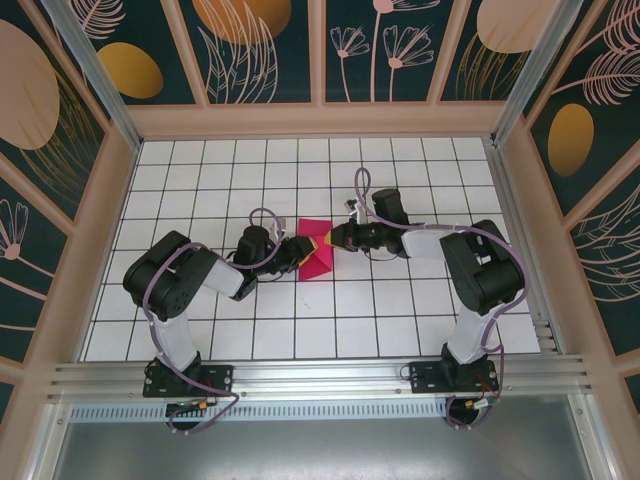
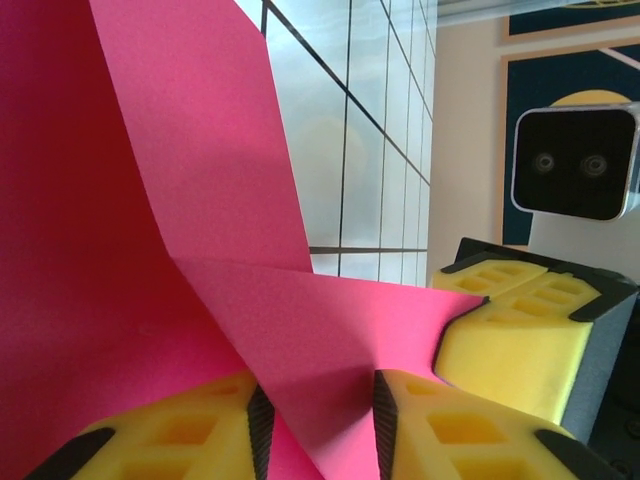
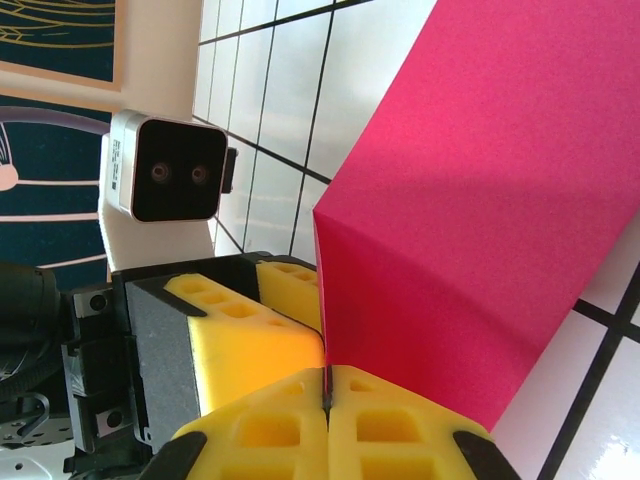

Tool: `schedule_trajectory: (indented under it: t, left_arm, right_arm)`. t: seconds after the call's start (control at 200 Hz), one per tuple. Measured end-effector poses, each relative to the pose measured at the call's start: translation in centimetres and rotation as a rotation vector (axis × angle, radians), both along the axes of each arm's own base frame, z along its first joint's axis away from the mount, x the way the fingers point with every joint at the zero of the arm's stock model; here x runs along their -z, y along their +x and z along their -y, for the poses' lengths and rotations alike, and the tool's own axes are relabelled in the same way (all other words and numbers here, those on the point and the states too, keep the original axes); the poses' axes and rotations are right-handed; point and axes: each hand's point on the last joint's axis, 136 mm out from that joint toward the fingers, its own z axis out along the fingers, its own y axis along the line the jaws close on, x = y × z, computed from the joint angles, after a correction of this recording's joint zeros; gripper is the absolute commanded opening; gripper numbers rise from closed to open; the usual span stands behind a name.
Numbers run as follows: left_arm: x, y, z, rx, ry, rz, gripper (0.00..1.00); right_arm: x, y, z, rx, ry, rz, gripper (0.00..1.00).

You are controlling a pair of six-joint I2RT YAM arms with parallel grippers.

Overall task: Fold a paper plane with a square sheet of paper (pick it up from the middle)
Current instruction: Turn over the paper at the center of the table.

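Observation:
The square sheet of paper [image 1: 318, 250] is magenta-pink, creased and raised off the white grid table between my two grippers. In the left wrist view its folded flap [image 2: 200, 200] runs down between the yellow fingers of my left gripper [image 2: 320, 400], whose jaws stand apart on either side of it. My right gripper [image 3: 327, 382] is shut on the sheet's edge [image 3: 480, 200], its pads pressed together on the paper. From above, the left gripper [image 1: 297, 250] and right gripper [image 1: 336, 238] face each other across the sheet. The paper plane is still being folded from this sheet.
The white grid table [image 1: 320, 320] is fenced by wooden frame walls [image 1: 95, 230] on three sides. An aluminium rail [image 1: 320, 378] carries both arm bases at the near edge. The right gripper's yellow fingers [image 2: 515, 350] sit close beside the left gripper's.

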Motion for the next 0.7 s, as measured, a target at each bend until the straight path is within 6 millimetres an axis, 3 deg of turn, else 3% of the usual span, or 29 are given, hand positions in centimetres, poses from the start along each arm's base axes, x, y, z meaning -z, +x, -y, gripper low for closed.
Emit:
schedule_trajectory:
  t: [0.275, 0.51, 0.7]
  left_arm:
    - [-0.3, 0.2, 0.0, -0.008, -0.002, 0.017, 0.13]
    - [-0.4, 0.4, -0.3, -0.012, 0.029, 0.050, 0.05]
    - [-3.1, 0.8, -1.0, -0.020, 0.107, 0.130, 0.05]
  right_arm:
    - [0.5, 0.0, 0.5, 0.012, -0.008, -0.011, 0.09]
    - [0.4, 0.8, 1.9, 0.081, -0.068, 0.006, 0.37]
    - [-2.9, 2.5, 4.7, 0.220, -0.154, 0.134, 0.60]
